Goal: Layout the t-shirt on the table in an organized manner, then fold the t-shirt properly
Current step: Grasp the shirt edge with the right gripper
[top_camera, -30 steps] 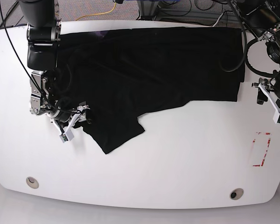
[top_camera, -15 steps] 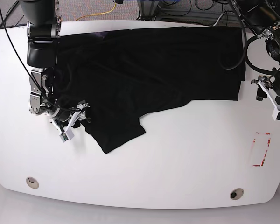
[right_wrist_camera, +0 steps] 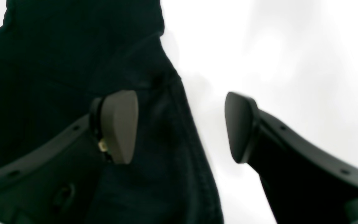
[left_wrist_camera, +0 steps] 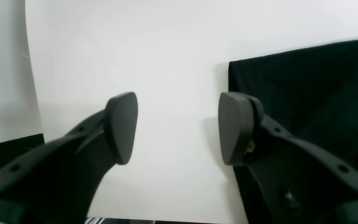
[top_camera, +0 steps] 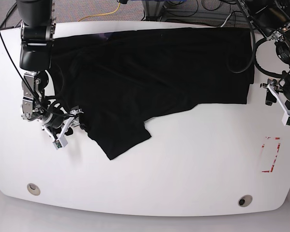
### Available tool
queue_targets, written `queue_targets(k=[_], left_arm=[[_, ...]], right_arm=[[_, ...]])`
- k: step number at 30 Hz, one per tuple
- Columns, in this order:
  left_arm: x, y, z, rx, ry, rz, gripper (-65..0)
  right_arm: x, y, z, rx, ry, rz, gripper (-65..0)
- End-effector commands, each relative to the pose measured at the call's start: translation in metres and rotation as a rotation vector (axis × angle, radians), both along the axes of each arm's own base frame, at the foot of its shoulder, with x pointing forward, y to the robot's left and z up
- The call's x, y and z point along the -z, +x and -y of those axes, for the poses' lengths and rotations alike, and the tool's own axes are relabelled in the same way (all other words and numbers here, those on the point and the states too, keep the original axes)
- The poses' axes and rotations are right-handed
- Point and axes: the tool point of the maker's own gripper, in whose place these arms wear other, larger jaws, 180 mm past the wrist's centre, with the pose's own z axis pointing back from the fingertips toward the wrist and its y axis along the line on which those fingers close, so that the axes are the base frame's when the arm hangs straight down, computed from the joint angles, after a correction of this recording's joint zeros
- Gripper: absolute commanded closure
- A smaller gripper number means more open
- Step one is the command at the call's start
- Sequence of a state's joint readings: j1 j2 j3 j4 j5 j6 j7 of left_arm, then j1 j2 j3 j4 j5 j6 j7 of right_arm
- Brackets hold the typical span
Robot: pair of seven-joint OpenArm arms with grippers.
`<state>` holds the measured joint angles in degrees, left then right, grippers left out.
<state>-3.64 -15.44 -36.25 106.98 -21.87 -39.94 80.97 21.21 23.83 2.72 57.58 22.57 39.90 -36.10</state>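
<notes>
The near half of the bench (top_camera: 183, 183) is bare apart from two grommet holes (top_camera: 245, 200) and red tape marks (top_camera: 270, 154) at the near right.

The t-shirt (top_camera: 154, 77) lies across the far half of the bench, spread but not square: one flap (top_camera: 121, 137) juts toward the near edge left of centre, and the fabric is bunched at the far left below the arm.

Right tool (right_wrist_camera: 180, 127) (left side of the base view): jaws spread, holding nothing. One finger (right_wrist_camera: 118, 126) hangs over the hem; the other is over bare bench.

- Risk: closing from this position may catch only the hem's outer fold or several layers at once. Cause: the fabric here is creased and doubled, and the layer count cannot be read.
- Risk: pulling toward the left may drag the whole garment rather than flatten it. Cause: nothing pins the opposite side.

Left tool (left_wrist_camera: 177, 127) (right side of the base view): jaws spread, empty. It sits just beside the shirt's right edge, one finger over the cloth, the other over white surface.

- Risk: a descent here may pinch air or push the edge under itself. Cause: the straight edge lies almost at the inner finger.
- Risk: the far edge lies close to the bench's far rim; a tug away from the viewer may slide it off.
</notes>
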Motion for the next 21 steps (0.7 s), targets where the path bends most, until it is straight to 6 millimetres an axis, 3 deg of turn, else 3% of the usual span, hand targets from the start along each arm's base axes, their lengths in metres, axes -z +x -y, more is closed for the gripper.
queue_targets(k=[1, 14, 21], left_arm=[[-0.013, 0.007, -0.003, 0.009, 0.016, 0.045, -38.2], [-0.013, 0.006, -0.003, 0.008, 0.016, 0.044, -38.2], [-0.01, 0.004, -0.003, 0.009, 0.016, 0.032, -38.2]], right_arm=[[-0.009, 0.01, 0.01, 0.027, 0.017, 0.031, -42.2], [0.011, 0.003, 0.01, 0.073, 0.077, 0.008, -42.0], [0.015, 0.004, -0.014, 0.051, 0.112, 0.002, -42.0]])
